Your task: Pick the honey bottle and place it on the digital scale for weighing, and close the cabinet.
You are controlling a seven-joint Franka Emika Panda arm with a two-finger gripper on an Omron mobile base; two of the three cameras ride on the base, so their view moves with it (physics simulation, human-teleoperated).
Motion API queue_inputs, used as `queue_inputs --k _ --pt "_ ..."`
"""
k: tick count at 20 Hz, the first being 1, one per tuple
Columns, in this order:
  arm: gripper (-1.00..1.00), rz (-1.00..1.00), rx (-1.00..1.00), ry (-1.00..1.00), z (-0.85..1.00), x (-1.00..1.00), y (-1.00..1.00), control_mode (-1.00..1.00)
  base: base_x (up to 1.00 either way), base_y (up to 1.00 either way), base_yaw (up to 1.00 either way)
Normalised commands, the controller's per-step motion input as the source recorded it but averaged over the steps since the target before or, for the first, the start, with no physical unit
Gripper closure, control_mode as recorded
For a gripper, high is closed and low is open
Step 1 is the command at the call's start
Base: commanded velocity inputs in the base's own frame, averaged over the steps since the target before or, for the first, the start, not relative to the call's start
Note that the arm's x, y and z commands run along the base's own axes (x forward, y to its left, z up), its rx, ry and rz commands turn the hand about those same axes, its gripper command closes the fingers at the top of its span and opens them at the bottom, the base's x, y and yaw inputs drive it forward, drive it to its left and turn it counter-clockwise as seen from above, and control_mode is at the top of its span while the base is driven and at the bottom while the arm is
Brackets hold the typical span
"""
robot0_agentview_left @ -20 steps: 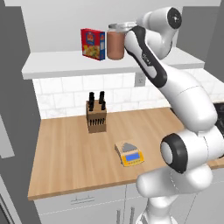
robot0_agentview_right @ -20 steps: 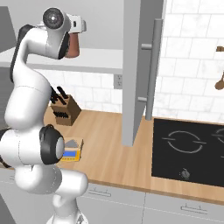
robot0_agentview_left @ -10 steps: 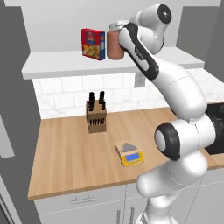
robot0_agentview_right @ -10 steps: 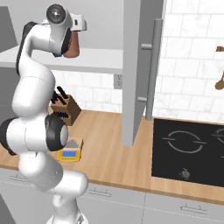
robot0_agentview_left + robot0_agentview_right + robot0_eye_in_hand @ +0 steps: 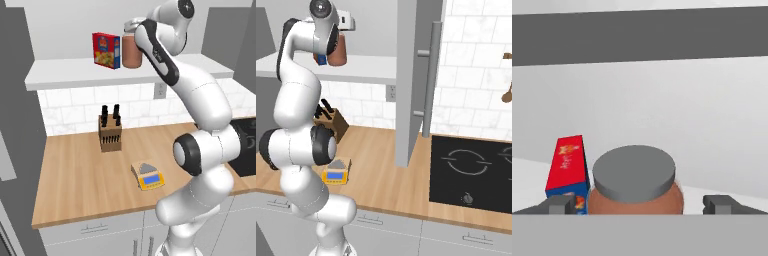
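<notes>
The honey bottle [image 5: 131,52] stands on the white shelf [image 5: 75,74] of the open cabinet, a reddish-brown jar with a grey lid [image 5: 634,172]. My gripper [image 5: 640,204] is at its top, open. One fingertip [image 5: 561,204] sits left of the jar and the other right of it, each with a small gap to the jar's side. From the right base view the bottle [image 5: 337,51] stands just under my hand. The yellow-orange digital scale [image 5: 148,175] lies on the wooden counter below, also seen as the scale [image 5: 336,171] beside my arm. The cabinet door [image 5: 408,75] stands open, edge toward me.
A red and blue cereal box [image 5: 106,50] stands on the shelf right beside the bottle. A wooden knife block [image 5: 110,134] sits at the back of the counter. A black cooktop [image 5: 476,170] lies to the right. The door's bar handle [image 5: 428,85] juts out over the counter.
The arm's upper links have swung and folded closer over the shelf. The hand stays at the bottle's top, and the bottle has not moved on the shelf.
</notes>
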Motion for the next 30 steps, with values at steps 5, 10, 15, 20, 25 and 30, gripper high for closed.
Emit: queue_inputs --k 5,10,15,20,25,30 --pt "-1.00 0.00 0.00 0.00 -0.14 0.17 0.04 -1.00 0.00 0.00 0.00" --pt "-1.00 0.00 0.00 0.00 -0.07 0.29 0.07 -1.00 0.00 0.00 0.00" --pt "-1.00 0.00 0.00 0.00 -0.02 0.04 0.13 -1.00 0.00 0.00 0.00" --pt "-1.00 0.00 0.00 0.00 -0.11 0.03 0.17 -1.00 0.00 0.00 0.00" --pt "-1.00 0.00 0.00 0.00 0.00 0.23 0.01 -1.00 0.00 0.00 0.00" --pt "1.00 0.00 0.00 0.00 -0.03 0.33 0.00 -1.00 0.00 0.00 0.00"
